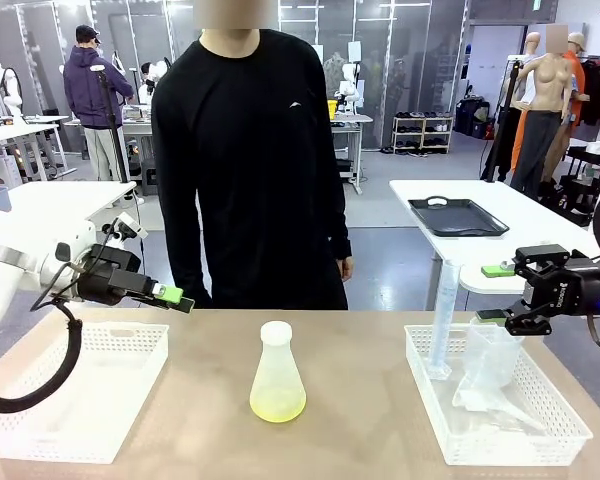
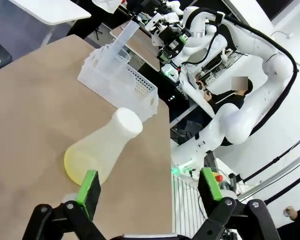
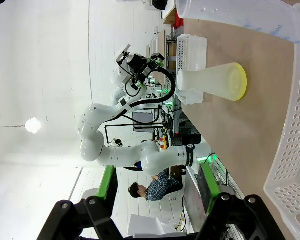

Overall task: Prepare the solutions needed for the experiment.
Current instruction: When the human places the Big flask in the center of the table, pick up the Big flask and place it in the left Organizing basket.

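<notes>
Tan tabletop [image 1: 360,440] fills the lower frame, with a lab room and white benches behind. Person [image 1: 250,170] in a black long-sleeved top stands at the far edge, upper centre, arms down. Frosted white conical flask [image 1: 277,370] with a small round white cap [image 1: 276,333] stands upright at lower centre, apart from both perforated white plastic baskets: left basket [image 1: 130,335] lower left, right basket [image 1: 570,430] lower right. Solutions [image 1: 277,406]: shallow pale yellow watery layer in the flask's wide bottom. Right basket holds a tall clear graduated cylinder [image 1: 443,320], upright, and a clear plastic [image 1: 490,365] beaker beside it. Left gripper [image 1: 180,298] at mid-left, over the left basket's far rim, jaws spread wide, holding nothing; open path to the flask. Right gripper [image 1: 495,293] at mid-right, over the right basket, jaws apart, empty; cylinder stands between it and the flask. Flat black tray [image 1: 458,216] lies on a white table [image 1: 540,215], upper right.
</notes>
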You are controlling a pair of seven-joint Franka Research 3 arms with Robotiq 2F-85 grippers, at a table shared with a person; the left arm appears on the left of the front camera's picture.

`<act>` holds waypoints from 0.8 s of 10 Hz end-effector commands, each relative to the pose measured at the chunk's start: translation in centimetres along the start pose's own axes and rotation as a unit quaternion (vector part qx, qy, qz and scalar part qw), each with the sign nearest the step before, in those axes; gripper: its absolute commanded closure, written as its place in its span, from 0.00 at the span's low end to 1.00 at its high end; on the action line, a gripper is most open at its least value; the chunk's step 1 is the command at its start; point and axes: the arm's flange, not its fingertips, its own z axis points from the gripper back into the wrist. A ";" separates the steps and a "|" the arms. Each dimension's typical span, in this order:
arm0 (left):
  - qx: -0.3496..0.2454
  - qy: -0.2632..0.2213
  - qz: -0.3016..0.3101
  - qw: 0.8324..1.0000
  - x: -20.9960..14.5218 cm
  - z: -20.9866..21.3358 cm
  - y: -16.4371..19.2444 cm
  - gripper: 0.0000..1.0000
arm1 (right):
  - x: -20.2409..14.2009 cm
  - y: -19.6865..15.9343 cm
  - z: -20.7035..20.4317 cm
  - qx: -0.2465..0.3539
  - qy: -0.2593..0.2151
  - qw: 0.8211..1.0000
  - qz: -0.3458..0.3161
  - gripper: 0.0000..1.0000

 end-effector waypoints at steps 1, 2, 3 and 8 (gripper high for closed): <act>-0.014 0.003 0.027 1.000 0.1 0.4 -0.3 0.00 | -0.1 0.0 -0.1 0.002 0.001 1.000 0.007 0.19; -0.014 0.003 0.027 1.000 0.1 0.4 -0.3 0.00 | -0.1 0.0 -0.1 0.002 0.001 1.000 0.007 0.19; -0.014 0.003 0.027 1.000 0.1 0.4 -0.3 0.00 | -0.1 0.0 -0.1 0.002 0.001 1.000 0.007 0.19; 0.028 0.087 -0.272 0.958 1.0 -3.0 1.0 0.00 | -0.1 0.0 -0.1 0.002 0.001 1.000 0.007 0.19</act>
